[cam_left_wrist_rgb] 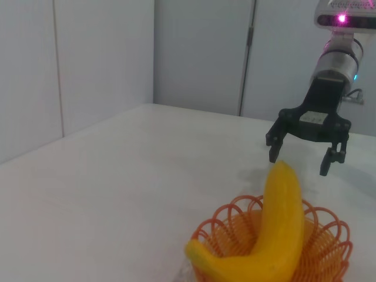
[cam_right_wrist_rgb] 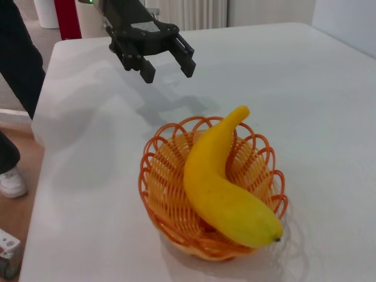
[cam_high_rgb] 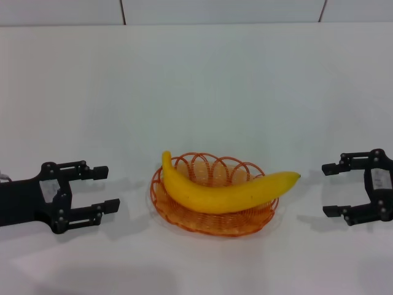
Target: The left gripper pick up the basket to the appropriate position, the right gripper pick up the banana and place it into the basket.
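The orange woven basket [cam_high_rgb: 184,215] [cam_left_wrist_rgb: 326,249] [cam_right_wrist_rgb: 161,197] sits on the white table near the front middle. The yellow banana [cam_high_rgb: 224,192] [cam_left_wrist_rgb: 276,235] [cam_right_wrist_rgb: 220,182] lies across it, its tip sticking out past the rim toward the right arm. My left gripper [cam_high_rgb: 104,188] [cam_right_wrist_rgb: 166,61] stands open to the left of the basket, apart from it and holding nothing. My right gripper [cam_high_rgb: 328,189] [cam_left_wrist_rgb: 301,160] stands open to the right, a short gap from the banana's tip, also holding nothing.
The white table [cam_high_rgb: 196,92] stretches far behind the basket to a pale panelled wall. In the right wrist view a person's leg and shoe [cam_right_wrist_rgb: 12,182] stand beside the table's edge, near a red object [cam_right_wrist_rgb: 67,17] on the floor.
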